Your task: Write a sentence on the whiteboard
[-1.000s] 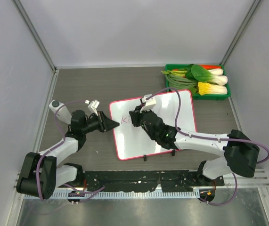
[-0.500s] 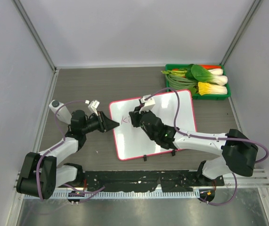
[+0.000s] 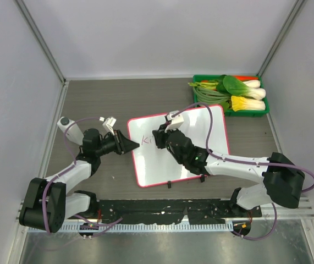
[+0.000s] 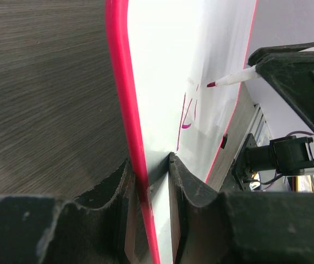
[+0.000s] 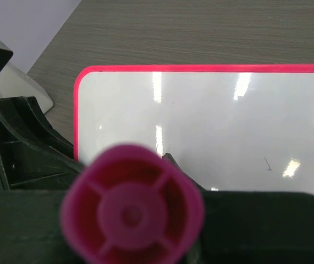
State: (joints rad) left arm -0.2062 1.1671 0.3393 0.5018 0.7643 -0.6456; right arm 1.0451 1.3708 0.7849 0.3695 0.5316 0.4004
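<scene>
Left claw [image 4: 148, 165] pinches the whiteboard [image 4: 200, 33] by its edge to steady it; right claw [image 3: 158, 135] grips the marker [image 4: 231, 78], tip beside the first pink letters [image 4: 185, 113].

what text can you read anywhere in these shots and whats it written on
"Ki" (second letter unsure): pink handwriting on the whiteboard, near its left side in the top view.
No print shows on the marker.
No other word, label, brand or number can be read in any view.
</scene>
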